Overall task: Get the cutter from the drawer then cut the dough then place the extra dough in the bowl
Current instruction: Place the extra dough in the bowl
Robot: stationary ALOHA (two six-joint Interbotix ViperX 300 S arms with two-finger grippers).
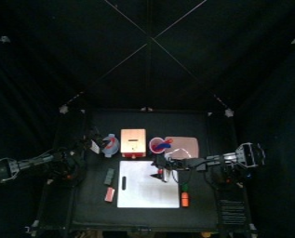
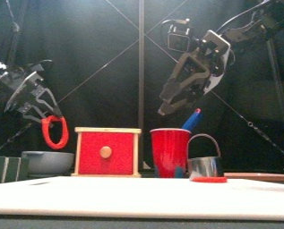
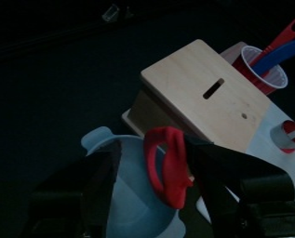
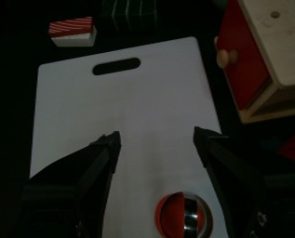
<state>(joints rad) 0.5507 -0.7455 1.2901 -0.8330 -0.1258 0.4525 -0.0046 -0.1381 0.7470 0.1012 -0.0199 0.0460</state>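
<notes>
White cutting board (image 2: 142,199), black table (image 1: 92,210), black curtains (image 1: 147,56)

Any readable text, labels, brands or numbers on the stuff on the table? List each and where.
None readable: no print shows on the wooden box, red cup, white cutting board, metal cutter, blue-grey bowl or red dough ring.

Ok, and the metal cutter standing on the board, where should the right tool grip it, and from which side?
By the wire handle, coming from straight above. The cutter stands upright on the white board, and its handle arches over the round metal wall with only the right tool above it. The right tool is open, so it could probably close across the wire.
</notes>
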